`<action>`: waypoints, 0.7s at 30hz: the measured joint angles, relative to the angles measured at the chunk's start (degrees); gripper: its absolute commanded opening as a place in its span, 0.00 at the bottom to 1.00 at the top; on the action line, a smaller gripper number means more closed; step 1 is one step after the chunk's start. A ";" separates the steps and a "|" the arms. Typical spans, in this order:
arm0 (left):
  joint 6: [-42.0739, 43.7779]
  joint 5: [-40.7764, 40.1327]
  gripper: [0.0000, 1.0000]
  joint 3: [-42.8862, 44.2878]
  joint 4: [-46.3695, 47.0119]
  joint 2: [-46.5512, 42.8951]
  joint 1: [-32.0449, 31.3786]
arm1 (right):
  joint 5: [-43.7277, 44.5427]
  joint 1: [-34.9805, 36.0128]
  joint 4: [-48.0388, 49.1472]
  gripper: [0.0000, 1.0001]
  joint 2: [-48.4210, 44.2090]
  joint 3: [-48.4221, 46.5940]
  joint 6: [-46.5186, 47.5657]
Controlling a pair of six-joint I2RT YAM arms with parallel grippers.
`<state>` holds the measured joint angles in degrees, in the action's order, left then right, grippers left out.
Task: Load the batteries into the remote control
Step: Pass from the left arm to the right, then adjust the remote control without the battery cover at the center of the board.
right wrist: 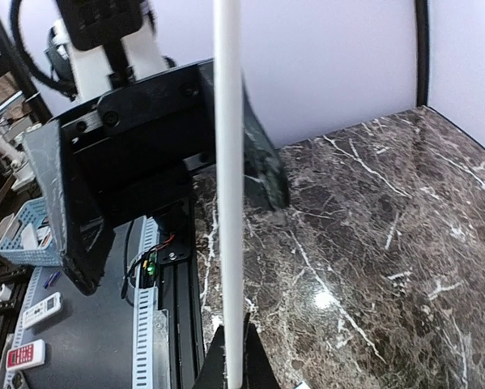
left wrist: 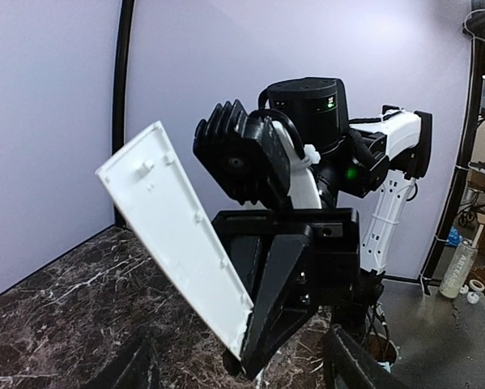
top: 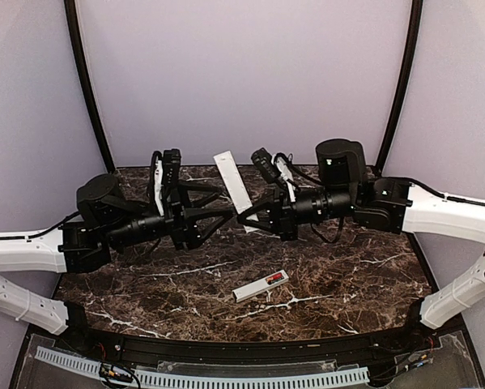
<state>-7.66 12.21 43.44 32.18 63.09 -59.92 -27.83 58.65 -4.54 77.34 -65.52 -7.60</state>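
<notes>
The slim white plastic remote control (top: 261, 286) lies flat on the dark brown marble table (top: 363, 275), near the front edge and close to the middle. It sits at a slant, with its right end a little farther back. At that right end you can see the small red batteries (top: 274, 280) lying inside it, side by side. No gripper is touching the remote. Farther back, up in the air above the table, is a thin flat white plastic strip (top: 232, 182). It leans, with its top end to the far left and its bottom end lower and to the right. The right gripper (top: 248, 217) comes in from the right and is squeezed tight on the bottom end of the strip. The left gripper (top: 226, 205) comes in from the left and its fingers are spread wide apart, holding nothing. The strip stands just beyond the tips of those wide fingers, very close to them, but you cannot tell if they touch it.
</notes>
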 measured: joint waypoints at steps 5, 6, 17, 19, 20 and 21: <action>-1.16 -6.21 0.73 -0.15 -7.93 -1.14 0.00 | 5.75 -3.74 -1.62 0.00 -2.12 2.49 -5.38; -1.46 -6.97 0.74 -0.20 -9.42 -0.90 0.00 | 7.10 -4.92 -2.01 0.00 -2.82 3.37 -6.84; 1.60 -9.66 0.96 10.91 -33.18 28.17 -4.04 | 19.89 -10.78 -8.31 0.00 -12.46 13.97 -17.07; 3.21 -9.68 0.96 14.29 -35.87 33.73 -4.70 | 20.31 -10.78 -9.14 0.00 -13.79 14.95 -17.75; 3.91 -9.49 0.96 15.37 -36.83 35.58 -4.90 | 20.44 -10.78 -9.42 0.00 -14.58 15.54 -18.08; 4.57 -9.20 0.96 16.11 -37.44 36.92 -4.98 | 20.48 -10.78 -9.49 0.00 -15.37 16.17 -18.38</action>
<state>-3.09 3.01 59.55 -5.26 100.01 -64.90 -7.35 47.88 -14.02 61.98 -49.34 -25.98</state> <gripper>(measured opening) 0.959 0.018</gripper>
